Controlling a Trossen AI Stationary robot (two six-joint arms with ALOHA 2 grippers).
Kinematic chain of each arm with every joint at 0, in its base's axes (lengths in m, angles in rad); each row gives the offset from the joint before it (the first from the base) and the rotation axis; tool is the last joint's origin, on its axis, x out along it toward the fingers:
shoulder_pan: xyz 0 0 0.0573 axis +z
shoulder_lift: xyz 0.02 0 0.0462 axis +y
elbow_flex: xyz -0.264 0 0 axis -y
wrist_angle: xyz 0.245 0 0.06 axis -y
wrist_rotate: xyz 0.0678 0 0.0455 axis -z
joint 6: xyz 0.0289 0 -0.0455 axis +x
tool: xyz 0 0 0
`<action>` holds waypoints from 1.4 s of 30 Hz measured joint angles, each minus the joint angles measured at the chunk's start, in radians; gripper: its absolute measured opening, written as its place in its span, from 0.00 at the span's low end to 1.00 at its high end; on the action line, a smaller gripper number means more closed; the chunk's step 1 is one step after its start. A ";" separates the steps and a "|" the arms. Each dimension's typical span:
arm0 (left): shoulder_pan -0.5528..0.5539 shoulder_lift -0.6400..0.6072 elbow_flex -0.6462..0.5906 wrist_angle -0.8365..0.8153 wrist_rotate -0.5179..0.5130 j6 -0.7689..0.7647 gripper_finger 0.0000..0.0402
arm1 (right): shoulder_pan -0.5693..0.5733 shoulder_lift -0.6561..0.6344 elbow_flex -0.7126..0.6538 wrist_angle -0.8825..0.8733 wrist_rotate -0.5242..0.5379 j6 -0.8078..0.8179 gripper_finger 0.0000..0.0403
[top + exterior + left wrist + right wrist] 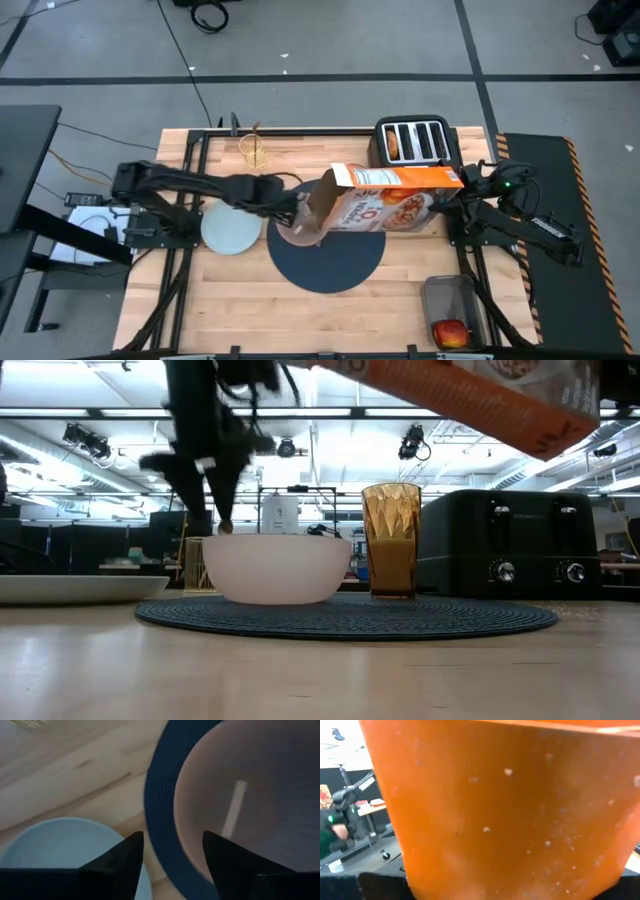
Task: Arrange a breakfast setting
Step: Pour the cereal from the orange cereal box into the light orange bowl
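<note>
A pink bowl (276, 568) and an amber tumbler (392, 540) stand on the round dark-blue mat (330, 262). A pale-blue plate (231, 228) lies on the wood just left of the mat. My left gripper (172, 857) hangs open over the bowl's left rim (182, 815), pointing down, with nothing between its fingers. My right gripper (458, 188) is shut on the orange cereal box (385, 195), which lies on its side in the air. The box's open top (326, 200) is above the bowl. A red apple (452, 332) lies in a clear tub at the near right. My right gripper holds the cereal box near its closed bottom end (448, 186), coming at it about level from the table's right. The box's broad orange face (510, 805) fills the wrist view and hides the fingers' pads. The box is lifted clear above the mat and tumbler.
A black four-slot toaster (412, 140) stands at the far edge, right of centre, with something brown in one slot. A small yellowish wire holder stands at the far left. Bare wood lies near the mat's front edge.
</note>
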 joint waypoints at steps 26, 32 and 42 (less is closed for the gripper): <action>-0.482 -0.266 0.001 0.017 -0.657 -0.046 0.52 | 0.189 0.319 0.108 -0.121 0.290 -0.168 0.73; -0.485 -0.233 0.000 0.036 -0.658 -0.050 0.51 | 0.272 0.381 0.156 -0.215 0.384 -0.199 0.73; -0.479 -0.153 0.001 0.050 -0.658 -0.072 0.51 | 0.379 0.474 0.207 -0.219 0.496 -0.202 0.73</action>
